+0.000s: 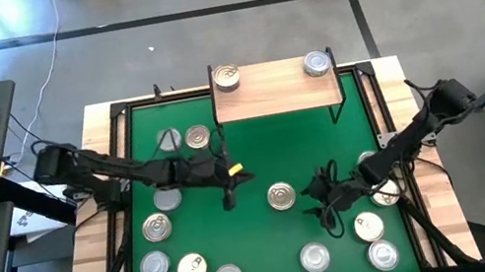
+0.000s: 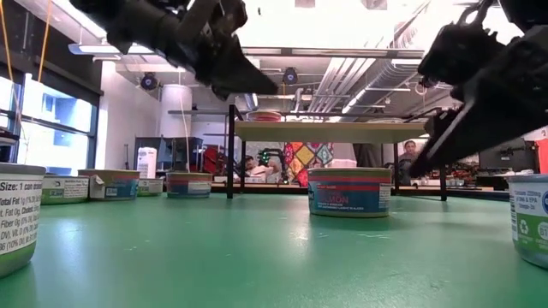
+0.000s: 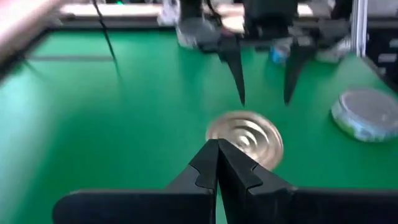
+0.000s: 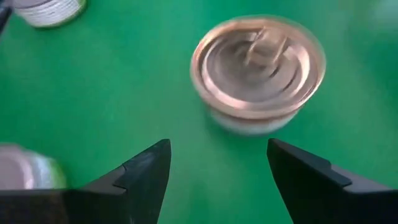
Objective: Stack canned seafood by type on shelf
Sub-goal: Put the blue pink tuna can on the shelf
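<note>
Just in front of my right gripper [image 4: 217, 165] sits a gold-lid tin [image 4: 258, 71] on the green mat [image 1: 261, 243] — fingers spread wide, holding nothing. I see my left gripper [image 3: 217, 163] pinched tight and empty, just beside it. That tin stands between them. Two tins [image 1: 226, 78] rest on the shelf [image 1: 275, 90] — others lie around.

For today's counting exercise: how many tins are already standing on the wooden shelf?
2: one tin at the left end of the shelf and another tin near its right end. None looks hidden.
</note>
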